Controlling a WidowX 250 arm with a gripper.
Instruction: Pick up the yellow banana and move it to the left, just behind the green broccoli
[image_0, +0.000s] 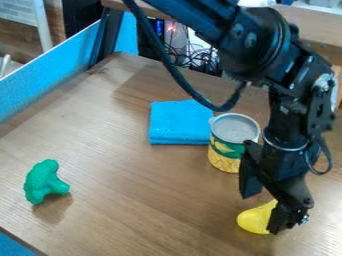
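Gripper (264, 210) at yellow object (254, 220) — can (225, 153) near, blue cloth (178, 123) beyond — broccoli (44, 181) apart.

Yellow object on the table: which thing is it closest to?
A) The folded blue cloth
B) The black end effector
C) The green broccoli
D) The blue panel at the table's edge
B: the yellow object lies right at the end effector, partly hidden behind it.

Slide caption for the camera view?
Black claw at rounded yellow object; yellow-green tin can, folded blue cloth, green toy broccoli on brown wooden table.
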